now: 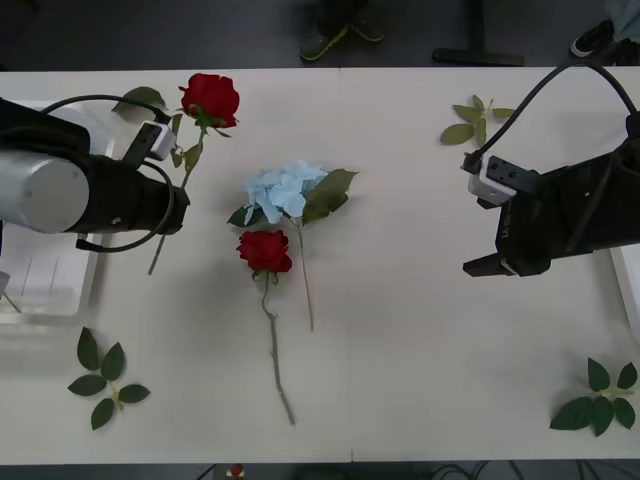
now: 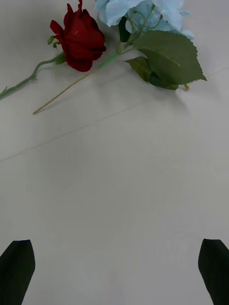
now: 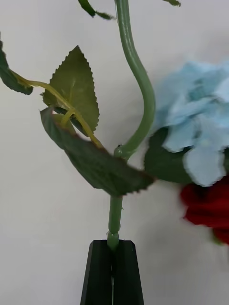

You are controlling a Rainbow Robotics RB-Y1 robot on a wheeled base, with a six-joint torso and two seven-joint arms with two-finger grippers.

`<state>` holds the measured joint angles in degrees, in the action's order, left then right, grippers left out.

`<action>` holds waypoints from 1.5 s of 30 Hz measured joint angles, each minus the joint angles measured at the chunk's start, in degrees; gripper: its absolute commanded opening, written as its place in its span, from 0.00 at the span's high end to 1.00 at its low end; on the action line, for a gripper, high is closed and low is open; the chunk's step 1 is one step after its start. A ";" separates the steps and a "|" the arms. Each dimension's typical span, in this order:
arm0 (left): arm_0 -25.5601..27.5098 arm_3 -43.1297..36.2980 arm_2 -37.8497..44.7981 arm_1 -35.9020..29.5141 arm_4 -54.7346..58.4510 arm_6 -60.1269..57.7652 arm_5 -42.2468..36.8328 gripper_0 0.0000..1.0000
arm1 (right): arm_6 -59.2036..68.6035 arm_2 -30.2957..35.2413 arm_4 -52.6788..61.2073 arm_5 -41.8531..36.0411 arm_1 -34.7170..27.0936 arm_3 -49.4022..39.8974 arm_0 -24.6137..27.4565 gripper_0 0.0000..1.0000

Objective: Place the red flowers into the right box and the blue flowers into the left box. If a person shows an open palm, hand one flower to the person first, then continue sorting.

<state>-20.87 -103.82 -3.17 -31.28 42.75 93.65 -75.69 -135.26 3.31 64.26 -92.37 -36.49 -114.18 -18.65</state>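
Front view: left gripper (image 1: 172, 205) sits over the table's (image 1: 420, 330) left part, its arm covering the middle of a red rose's stem; that held rose (image 1: 210, 98) has its bloom toward the far edge and the stem end pokes out below the arm. Left box (image 1: 50, 275) is half hidden under the same arm. Table centre: blue hydrangea (image 1: 283, 190) with a second red rose (image 1: 265, 250) touching its near side, stems running toward the robot. Right gripper (image 1: 487, 225) hovers well apart on the right, nothing in it. Right box (image 1: 628, 275) is cut off at the frame edge, just a white rim. Loose leaf sprigs (image 1: 103, 378) lie at three corners.

Right wrist view: black fingers (image 2: 16, 267) spread wide at both corners, bare table between them; centre rose and hydrangea lie beyond, hydrangea cut off.

Left wrist view: fingers (image 3: 100, 271) clamped tight on the green stem, leaves to the left of the blurred hydrangea and rose behind.
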 measured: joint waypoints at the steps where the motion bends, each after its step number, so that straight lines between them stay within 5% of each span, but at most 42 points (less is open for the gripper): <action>1: 0.52 -0.21 1.15 0.44 3.40 -0.08 0.62 1.00 | 0.00 0.00 0.00 0.00 0.00 0.00 0.00 0.00; 10: 1.31 -0.20 6.19 8.57 24.78 0.00 2.80 1.00 | 0.00 -1.39 0.79 0.85 0.04 1.21 2.27 0.00; 19: 1.13 -0.20 -2.37 12.92 28.65 0.00 15.34 1.00 | 0.58 3.68 12.05 -4.69 -3.46 2.60 1.25 0.00; 27: -1.89 -0.19 -13.64 13.00 26.19 -4.36 26.51 1.00 | 20.70 3.95 32.21 4.84 -14.80 6.68 3.24 0.00; 36: -7.22 -0.18 -18.85 13.00 23.61 -9.09 30.49 1.00 | 30.52 3.29 31.67 14.16 -9.03 11.84 6.55 0.00; 45: -9.07 -0.18 -22.35 13.00 22.31 -14.09 34.65 1.00 | 31.29 -4.34 30.39 22.48 -7.77 11.86 6.54 0.00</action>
<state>-29.94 -103.99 -25.51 -18.27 65.06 79.56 -41.04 -103.98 -1.03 94.66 -69.90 -44.26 -102.31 -12.11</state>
